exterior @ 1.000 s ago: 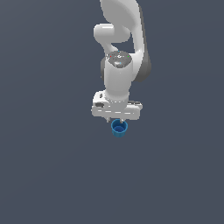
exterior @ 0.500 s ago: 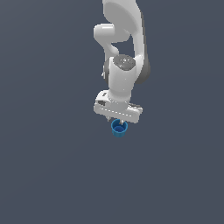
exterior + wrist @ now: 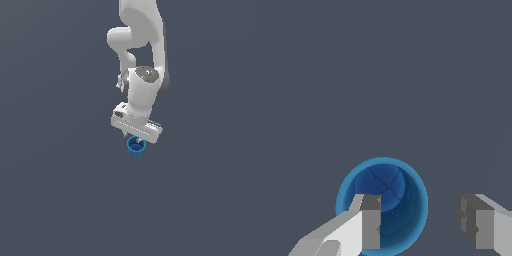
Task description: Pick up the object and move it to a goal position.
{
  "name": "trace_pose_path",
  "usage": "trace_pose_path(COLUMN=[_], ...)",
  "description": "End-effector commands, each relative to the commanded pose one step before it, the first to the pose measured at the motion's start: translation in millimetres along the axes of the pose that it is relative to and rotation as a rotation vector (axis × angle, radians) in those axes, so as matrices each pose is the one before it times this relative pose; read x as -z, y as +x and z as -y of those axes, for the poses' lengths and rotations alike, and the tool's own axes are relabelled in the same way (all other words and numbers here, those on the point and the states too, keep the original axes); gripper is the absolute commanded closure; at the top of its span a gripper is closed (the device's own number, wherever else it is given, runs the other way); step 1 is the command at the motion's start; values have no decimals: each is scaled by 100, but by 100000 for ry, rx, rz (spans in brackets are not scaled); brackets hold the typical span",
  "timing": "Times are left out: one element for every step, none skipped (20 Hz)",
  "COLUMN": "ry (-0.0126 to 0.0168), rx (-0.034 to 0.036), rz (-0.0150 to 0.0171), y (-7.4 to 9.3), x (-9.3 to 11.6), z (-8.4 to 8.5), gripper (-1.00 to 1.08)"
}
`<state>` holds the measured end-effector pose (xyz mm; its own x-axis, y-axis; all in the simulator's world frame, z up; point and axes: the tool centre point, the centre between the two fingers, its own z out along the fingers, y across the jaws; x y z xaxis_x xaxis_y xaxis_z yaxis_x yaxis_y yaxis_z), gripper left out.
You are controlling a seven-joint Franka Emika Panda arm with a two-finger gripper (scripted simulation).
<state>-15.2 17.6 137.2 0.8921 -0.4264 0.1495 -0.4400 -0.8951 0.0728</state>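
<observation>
one arm, one thing to fetch: your jaws (image 3: 418,227) are spread apart and grasp nothing. in the wrist view the blue cup (image 3: 382,201) stands mouth up, and you look straight down into its darker inside. one finger (image 3: 370,222) hangs over the cup's opening, covering part of the rim, while the other finger (image 3: 476,227) is well apart from the cup on its far side. so the cup does not lie midway between the fingers; it sits off toward the first finger. that offset is the relation your next move turns on. judging from this, you need to keep the other finger outside the cup and the first finger over its opening, to grip the cup's wall; descending now would likely put that finger down inside the cup or onto its lip.

the cup's long axis is upright, so it looks much the same from any side. it is wider than the opening you have, so even once centred it would not fit between the fingers.

in the exterior view the gripper (image 3: 135,135) hangs just above the blue cup (image 3: 136,146), which peeks out below the hand, and the hand is tilted. the counter (image 3: 55,190) is a plain dark grey surface. no goal marker shows in either view, so you cannot tell where the cup must go.
</observation>
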Motion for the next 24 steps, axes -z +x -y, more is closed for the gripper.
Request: trace_pose_path(ry=[-708, -243, -222, -201, -181, -160, -139, -119, -98, -78, -58, -38, -18, 1, 20, 39, 58, 76, 94, 111, 128, 145, 161, 177], rx=[-4668, -1811, -1808, -1804, -1800, -1797, -1795, -1792, -1789, -1787, -1783, -1781, -1779, -1777, -1775, -1771, -1771, -1769, -1767, -1766, -1765, -1763, -1762, -1760], rz=[-1325, -520, -523, -525, -526, -526, -526, -525, -524, -522, -518, -514, -510, -505, -499, -492, -485, -477, -469, -460, -450, -440, -429, -418], y=[-355, -143, -143, -144, -145, -145, -145, -146, -146, -146, -147, -147, -147, -147, -147, -148, -147, -147, -147, -147, -146, -146, -146, -145], x=[-308, -115, -111, -108, -104, -101, -97, -94, -91, -87, -84, -80, -77, -74, -70, -67, -64, -61, -57, -54, -51, -48, -44, -41], z=[-55, -27, -29, -31, -33, -36, -38, -40, -43, -46, -48, -50, -53, -56, -58, -60, -63, -66, -69, -71, -74, -77, -80, -82], gripper=[-20, -20, -20, -20, -20, -20, -20, -20, -20, -20, -20, -20, -20, -20, -20, -20, -20, -20, -20, -20, -20, -20, -20, -20])
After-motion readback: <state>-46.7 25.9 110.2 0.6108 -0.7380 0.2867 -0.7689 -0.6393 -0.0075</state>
